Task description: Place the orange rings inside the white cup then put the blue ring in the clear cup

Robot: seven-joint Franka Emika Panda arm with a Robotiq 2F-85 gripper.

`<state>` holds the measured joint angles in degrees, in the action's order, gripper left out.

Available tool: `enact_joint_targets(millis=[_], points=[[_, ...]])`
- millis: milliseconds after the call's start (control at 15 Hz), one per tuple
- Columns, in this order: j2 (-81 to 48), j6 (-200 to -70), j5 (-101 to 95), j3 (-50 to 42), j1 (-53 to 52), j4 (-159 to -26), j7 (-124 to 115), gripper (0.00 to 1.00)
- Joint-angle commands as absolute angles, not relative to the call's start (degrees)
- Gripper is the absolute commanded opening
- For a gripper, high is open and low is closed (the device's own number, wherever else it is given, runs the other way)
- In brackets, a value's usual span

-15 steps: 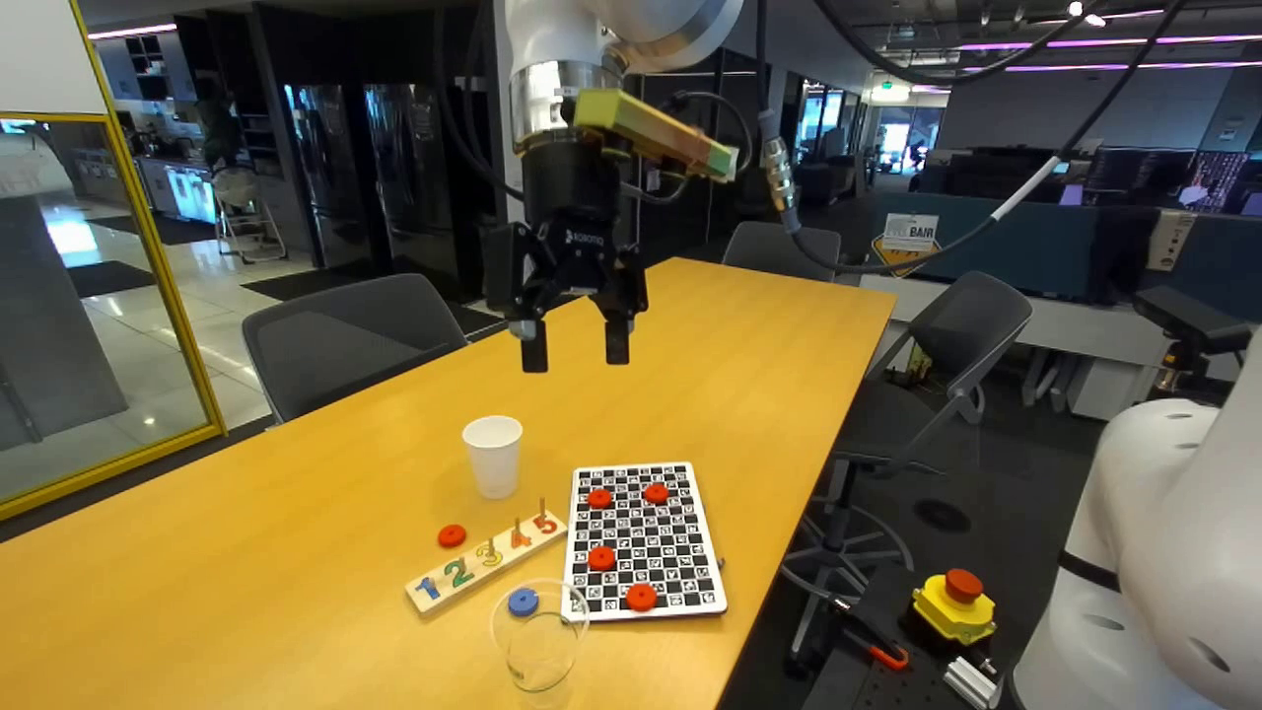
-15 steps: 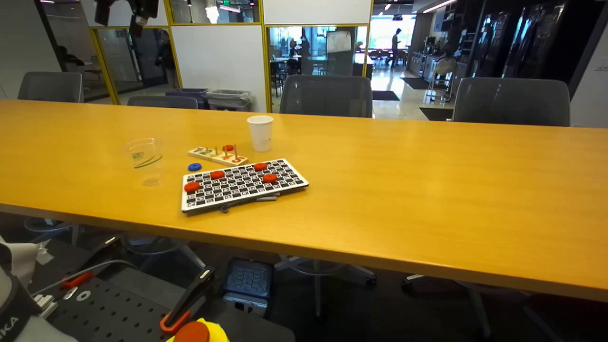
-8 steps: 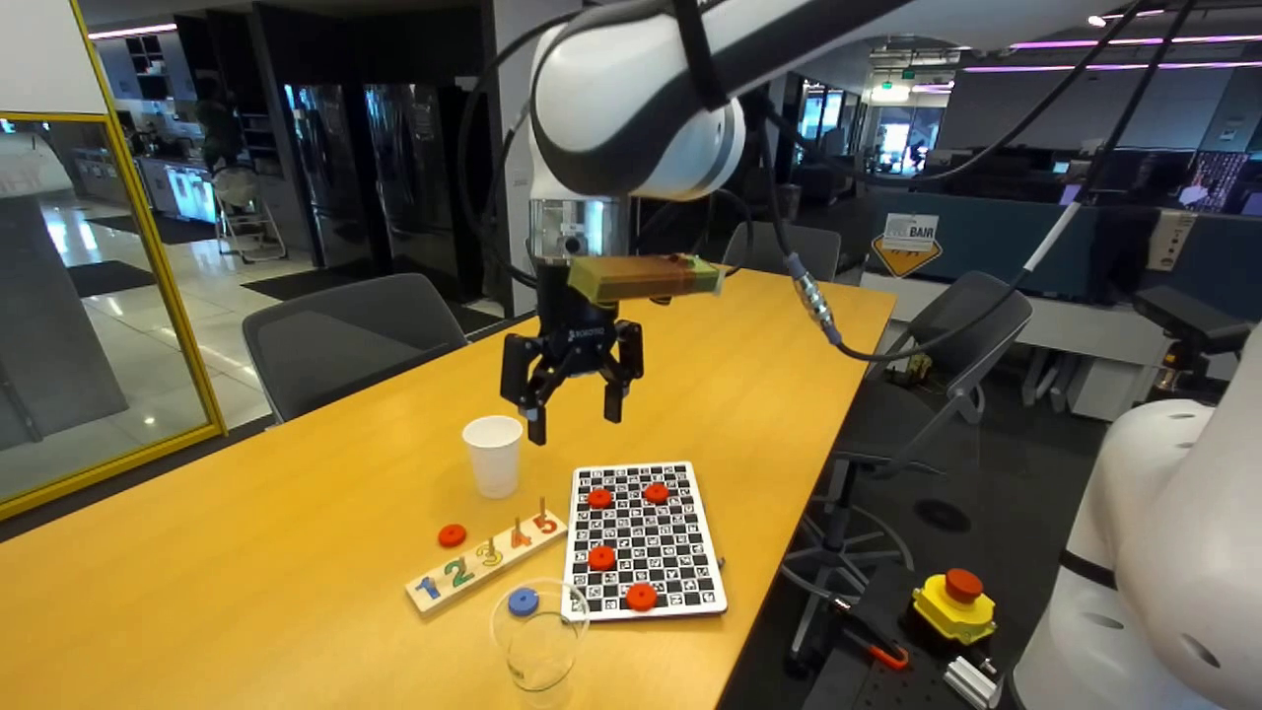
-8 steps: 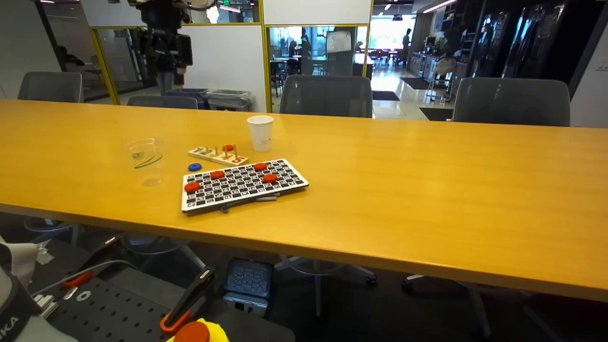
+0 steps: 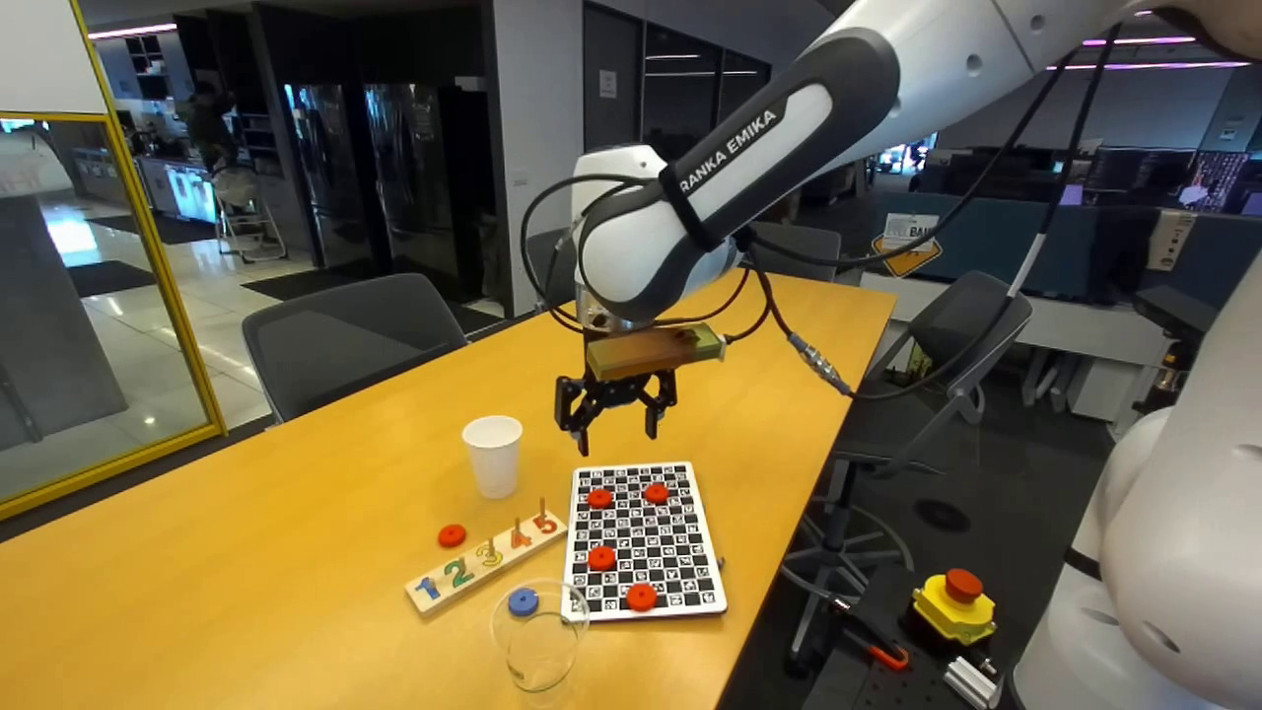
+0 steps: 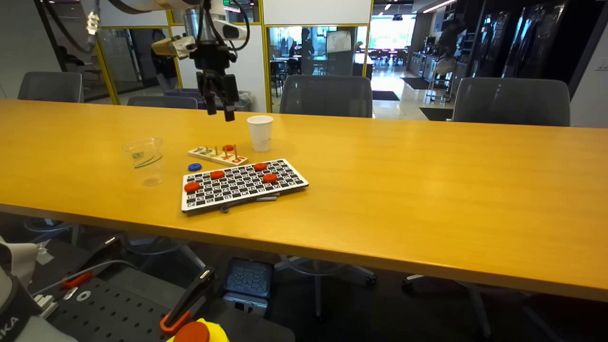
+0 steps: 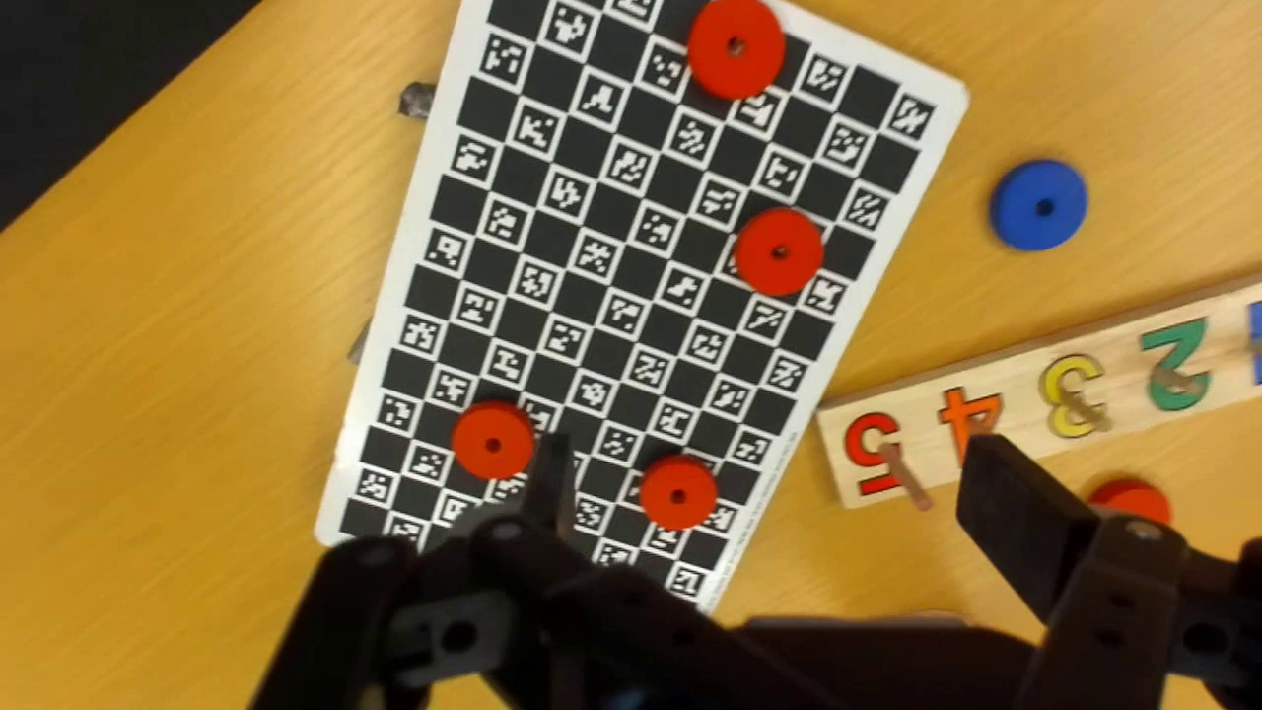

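Wrist view: looks past a gripper point(image 7: 771, 478) with spread, empty jaws onto four red-orange rings point(image 7: 767, 261) on the board point(image 7: 582, 232), plus a fifth ring point(image 7: 1137, 498) off it. In both exterior views: upright white cup point(image 6: 261, 135), blue ring point(image 6: 194, 167) near clear cup point(image 6: 145, 162). Could miss flat rings by closing high, shove the board by pressing low, or tip either cup by brushing it.

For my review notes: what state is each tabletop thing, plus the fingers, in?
fingers: open, nothing between them
white cup: upright, bottom inside not visible
clear cup: upright, nothing in it
checkered board: printed side up
orange rings: four flat on the checkered board, one flat on the table
blue ring: flat on the table
numbered peg board: lying flat, pegs bare
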<state>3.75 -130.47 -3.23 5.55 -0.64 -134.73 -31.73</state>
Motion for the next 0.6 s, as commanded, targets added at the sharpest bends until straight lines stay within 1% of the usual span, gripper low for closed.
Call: enact_joint_targets(millis=[0, 533], points=[[-1.50, -133.58, -7.46, 2.99, 0.81, -133.09, -37.02, 1.00], [-11.54, -138.49, -6.19, -2.73, 0.77, -130.42, -36.37, 1.00]])
